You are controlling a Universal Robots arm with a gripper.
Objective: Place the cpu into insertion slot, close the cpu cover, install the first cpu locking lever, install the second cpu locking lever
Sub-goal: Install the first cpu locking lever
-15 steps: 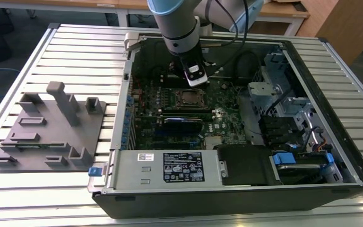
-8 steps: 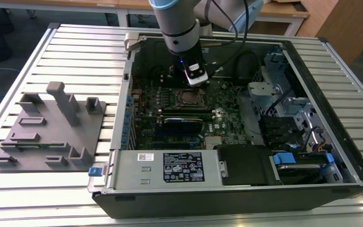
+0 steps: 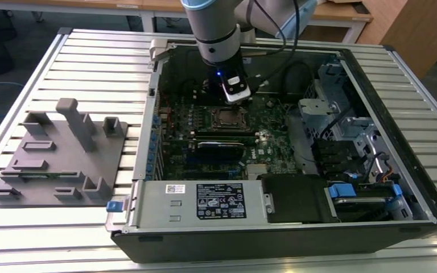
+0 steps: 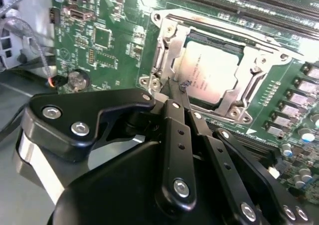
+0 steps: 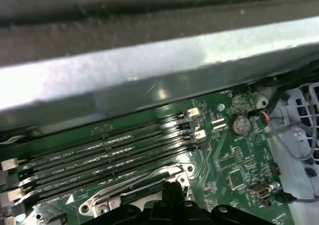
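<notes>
A: How do the jaws stand?

B: In the second wrist view the gripper (image 4: 175,85) has its two black fingers (image 4: 172,130) drawn together to a narrow tip, with nothing visibly between them. The tip sits right at the socket's corner, touching or nearly touching the metal there; I cannot tell which.

A: And the chip?

B: The cpu (image 4: 207,75) lies flat in the insertion slot (image 4: 167,60), its pale top showing through the cut-out of the cpu cover (image 4: 259,78), which lies down over it. So, by my reading, seating and closing are done.

A: The levers?

B: A thin wire lever (image 4: 219,28) runs along the socket's far edge; whether it is latched I cannot tell. I judge the lever work to be in hand.

A: Wider out?

B: In the exterior view the arm (image 3: 217,34) stands at twelve o'clock of the socket, inside the open computer case (image 3: 400,187) on the slatted bench (image 3: 52,239). A grey fixture (image 3: 59,159) sits at nine o'clock.
</notes>
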